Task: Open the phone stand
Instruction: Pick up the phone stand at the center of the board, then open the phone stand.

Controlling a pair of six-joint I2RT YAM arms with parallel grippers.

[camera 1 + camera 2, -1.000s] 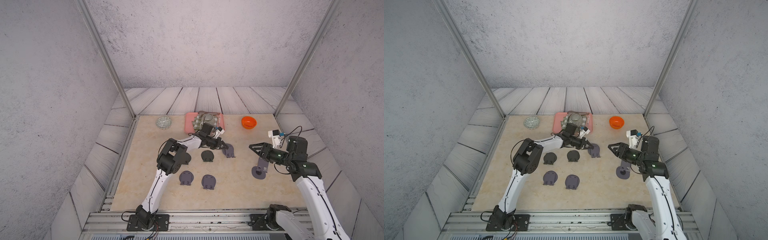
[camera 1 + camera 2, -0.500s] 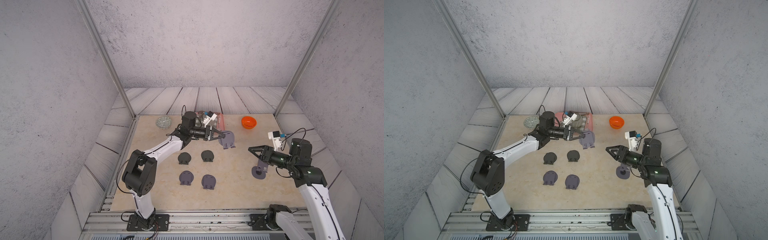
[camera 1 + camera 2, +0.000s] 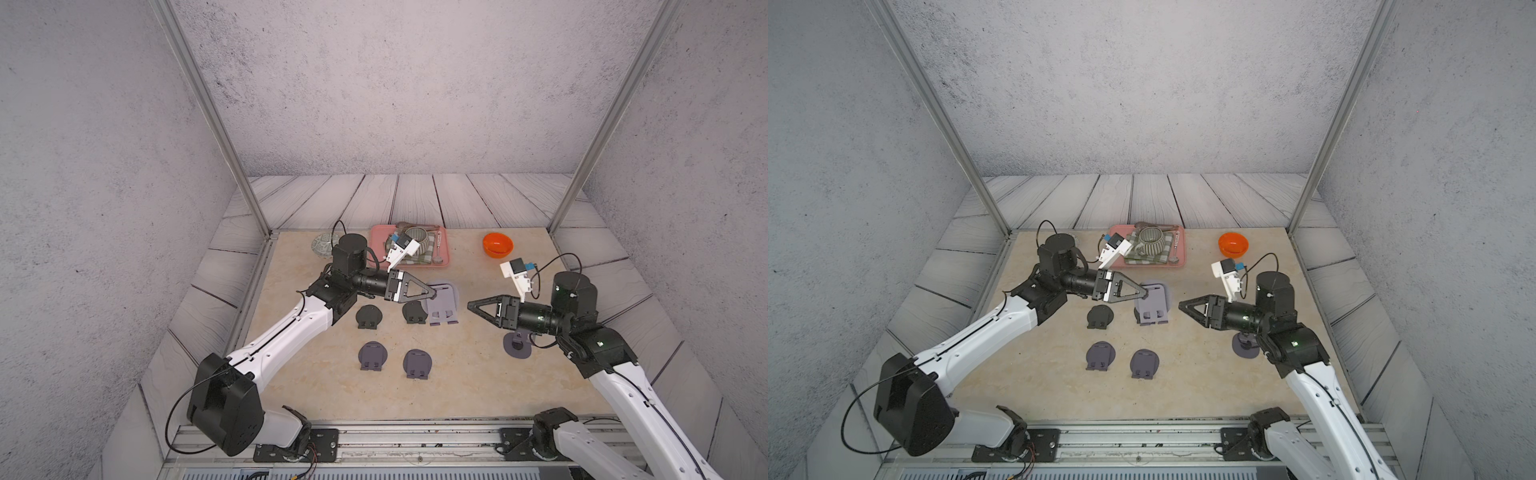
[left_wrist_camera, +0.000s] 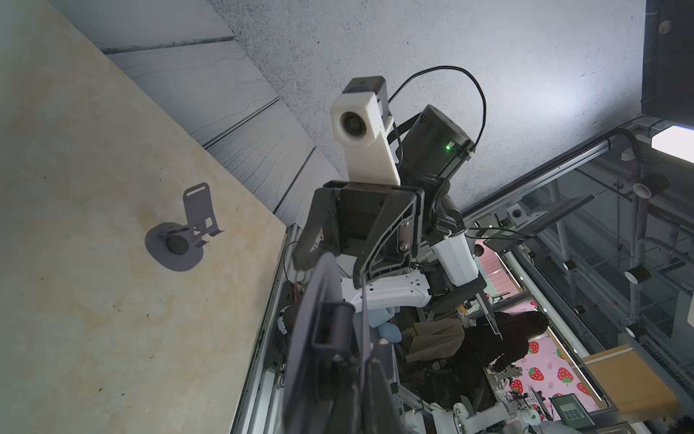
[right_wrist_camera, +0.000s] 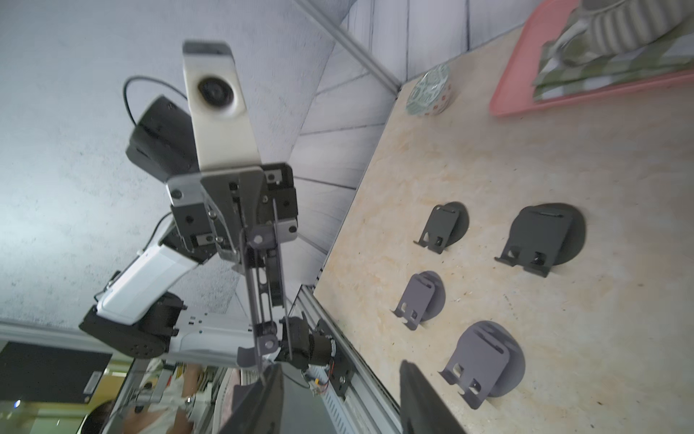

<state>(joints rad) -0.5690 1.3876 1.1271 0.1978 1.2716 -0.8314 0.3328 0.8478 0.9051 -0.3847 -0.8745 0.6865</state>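
Note:
My left gripper (image 3: 432, 294) is shut on the edge of a folded grey phone stand (image 3: 442, 303), holding it in the air above the middle of the table; in a top view the stand (image 3: 1152, 305) hangs plate-down. In the right wrist view this stand (image 5: 263, 282) is edge-on. My right gripper (image 3: 471, 307) is open and empty, level with the stand, a short gap to its right, pointing at it. Its fingers (image 5: 424, 398) frame that gap.
Several folded stands lie on the table, two near ones (image 3: 372, 356) (image 3: 417, 363) and two farther ones (image 3: 368, 318). An opened stand (image 3: 517, 345) sits under my right arm. A pink tray (image 3: 424, 266), an orange bowl (image 3: 497, 244) and a patterned dish (image 3: 324, 243) line the back.
The left arm lifted the stand off the table, swung up and extended, and now holds it in mid-air facing the right gripper. The right gripper shifted slightly left.

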